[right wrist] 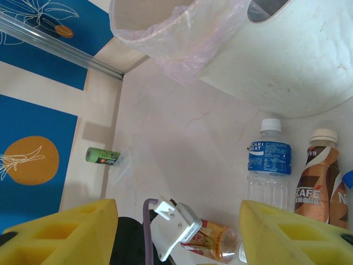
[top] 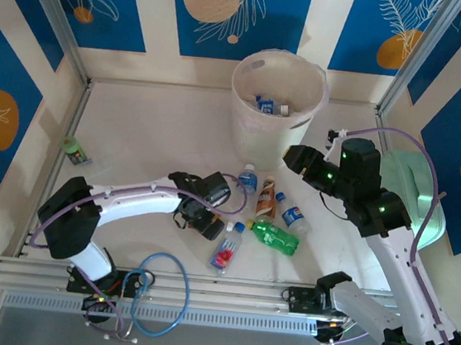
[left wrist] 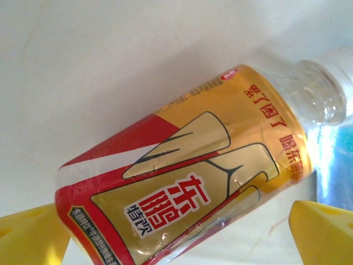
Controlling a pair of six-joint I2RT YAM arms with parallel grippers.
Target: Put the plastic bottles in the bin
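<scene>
A plastic bottle with a red and gold label (left wrist: 182,187) lies on its side on the table between the yellow fingers of my left gripper (left wrist: 179,234), which is open and straddles it. Seen from the right wrist, this bottle (right wrist: 218,241) pokes out from under the left wrist. My left gripper (top: 198,216) sits low beside a cluster of bottles: a blue-labelled one (top: 248,179), a brown coffee one (top: 266,198), a green one (top: 275,237) and a red-labelled one (top: 226,249). The bin (top: 252,125) stands at the back with bottles (top: 267,104) inside. My right gripper (top: 294,159) hovers open beside the bin, holding nothing.
A small green bottle (top: 74,151) lies alone by the left wall. A mint-green box (top: 416,189) sits at the right, partly under my right arm. The bin's liner (right wrist: 182,33) hangs over its rim close to my right gripper (right wrist: 179,215).
</scene>
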